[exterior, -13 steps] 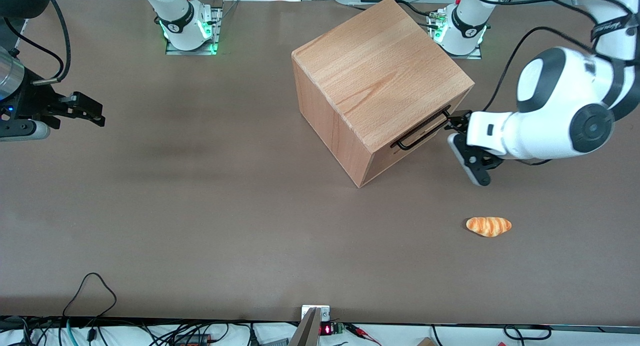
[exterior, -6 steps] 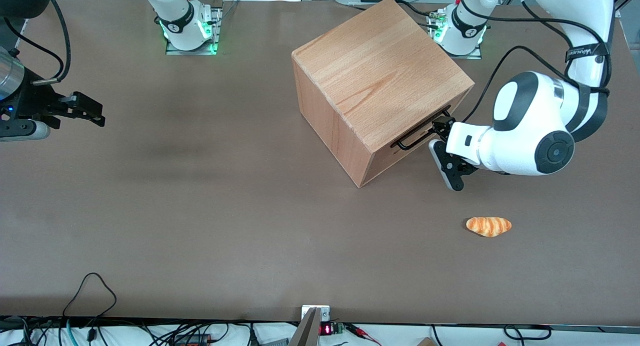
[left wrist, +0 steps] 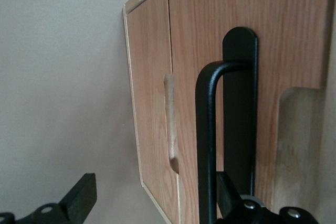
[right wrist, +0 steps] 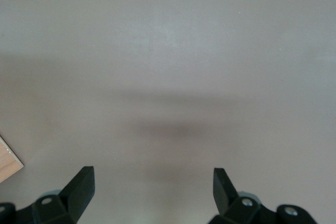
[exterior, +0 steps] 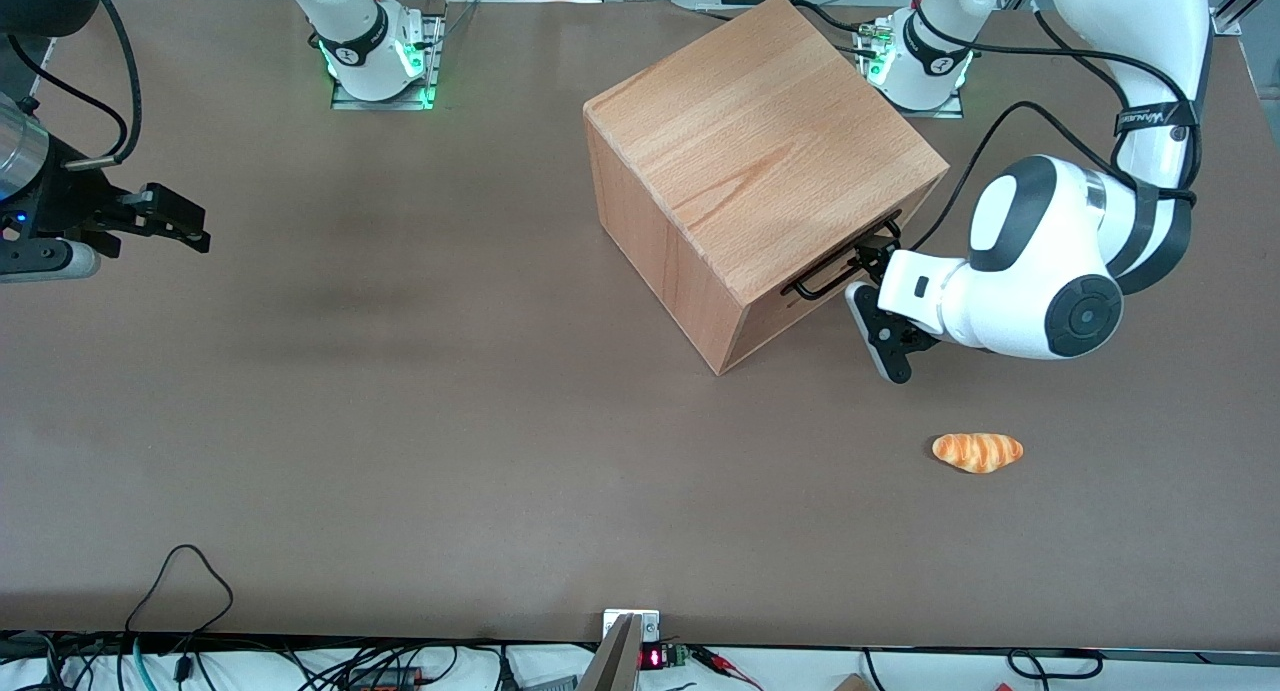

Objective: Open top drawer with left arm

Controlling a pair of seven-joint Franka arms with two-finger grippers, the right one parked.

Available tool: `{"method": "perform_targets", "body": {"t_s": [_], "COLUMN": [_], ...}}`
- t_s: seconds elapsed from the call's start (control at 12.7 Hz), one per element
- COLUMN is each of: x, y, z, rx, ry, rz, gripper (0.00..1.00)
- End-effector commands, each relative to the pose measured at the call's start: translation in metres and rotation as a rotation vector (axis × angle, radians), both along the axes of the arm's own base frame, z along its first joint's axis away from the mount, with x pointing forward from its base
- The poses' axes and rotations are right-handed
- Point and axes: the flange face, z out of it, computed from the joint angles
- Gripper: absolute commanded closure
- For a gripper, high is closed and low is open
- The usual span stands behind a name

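At the wooden cabinet's [exterior: 760, 171] front, the left arm's [exterior: 1040, 271] jaws [exterior: 872, 301] stand spread wide, one finger [left wrist: 231, 192] beside the shut top drawer's [left wrist: 283, 56] black handle [exterior: 840, 261].

From the front camera the top drawer [exterior: 800, 306] showed only a thin strip of its front under the cabinet [exterior: 760, 151] top, and the tool [exterior: 872, 306] covered one end of the wire handle [exterior: 825, 276]. At the wrist, the handle [left wrist: 207, 145] and both fingers [left wrist: 79, 198] ran off the frame edge, and contact could not be told
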Motion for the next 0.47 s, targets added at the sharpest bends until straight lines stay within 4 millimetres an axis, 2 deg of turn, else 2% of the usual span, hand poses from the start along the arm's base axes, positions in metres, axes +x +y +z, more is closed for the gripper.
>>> {"method": "perform_targets", "body": {"t_s": [0.0,0.39], "x": [0.004,0.003], "y": [-0.006,-0.012], "z": [-0.006,-0.02], "rx": [-0.027,-0.021], "ry": [0.003,0.021], "rz": [-0.018,-0.028], "gripper": [0.0,0.0]}}
